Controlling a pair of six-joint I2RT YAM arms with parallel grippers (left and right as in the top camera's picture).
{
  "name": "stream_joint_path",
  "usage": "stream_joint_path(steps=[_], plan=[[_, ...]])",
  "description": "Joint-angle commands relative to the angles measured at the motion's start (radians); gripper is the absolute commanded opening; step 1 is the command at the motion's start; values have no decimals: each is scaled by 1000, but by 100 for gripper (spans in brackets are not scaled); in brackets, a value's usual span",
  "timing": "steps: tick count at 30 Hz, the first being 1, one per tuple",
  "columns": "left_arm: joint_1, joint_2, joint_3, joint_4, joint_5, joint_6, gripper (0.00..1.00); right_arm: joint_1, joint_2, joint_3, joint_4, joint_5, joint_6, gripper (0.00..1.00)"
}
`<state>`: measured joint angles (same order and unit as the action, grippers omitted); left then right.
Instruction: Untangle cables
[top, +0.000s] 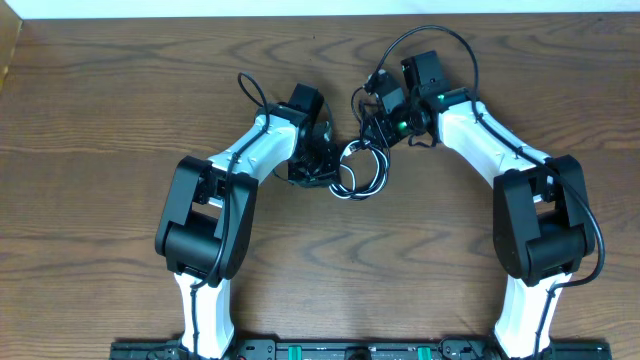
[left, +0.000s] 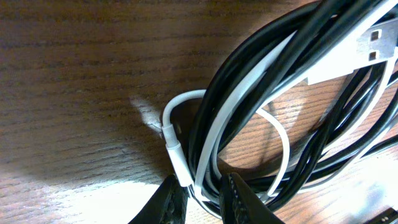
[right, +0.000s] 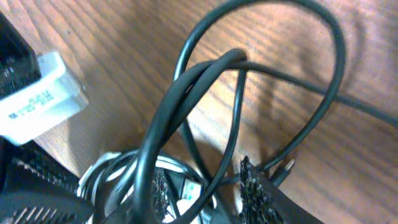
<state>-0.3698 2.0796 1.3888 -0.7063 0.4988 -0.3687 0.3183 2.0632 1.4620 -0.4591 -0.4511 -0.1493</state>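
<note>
Though coiled, cables (left: 239, 81) between left gripper (left: 200, 190) jaws.

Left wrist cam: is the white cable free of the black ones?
No, the white cable runs through the coil of black cables, and both pass together between the left fingers.

left claw (left: 202, 202) clamped | right claw (right: 205, 186) part-open | both arms (top: 250, 150) angled inward

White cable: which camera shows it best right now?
Left wrist: the white cable, with thin connector and USB plug, shows clearly among black cables. Overhead gives only small white loops; right wrist just a sliver low down.
</note>
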Motion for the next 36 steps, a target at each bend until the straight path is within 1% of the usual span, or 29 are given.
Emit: stream_joint_path(steps=[1, 2, 4, 5, 6, 12, 18, 27, 36], plan=[[2, 40, -9, -6, -47, 5, 23, 10, -26, -6, 19, -4, 22, 34], [2, 40, -9, -7, -47, 5, 23, 10, -26, -6, 23, -4, 22, 32], [2, 40, -9, -6, -47, 5, 23, 10, -26, -6, 21, -4, 22, 12], [2, 40, -9, -6, -47, 5, 23, 10, -26, -6, 21, -4, 22, 4], [2, 40, -9, -6, -47, 5, 23, 9, -26, -6, 22, -3, 22, 1], [2, 40, -9, -7, -47, 5, 23, -18, -46, -5, 33, -26, 51, 1], [2, 40, -9, -7, -47, 5, 23, -76, -137, -5, 8, -208, 53, 1], [2, 40, -9, -6, -47, 5, 23, -175, -348, -5, -139, -206, 67, 1], [2, 40, -9, -6, -47, 5, 23, -231, -571, -5, -157, -207, 67, 1]])
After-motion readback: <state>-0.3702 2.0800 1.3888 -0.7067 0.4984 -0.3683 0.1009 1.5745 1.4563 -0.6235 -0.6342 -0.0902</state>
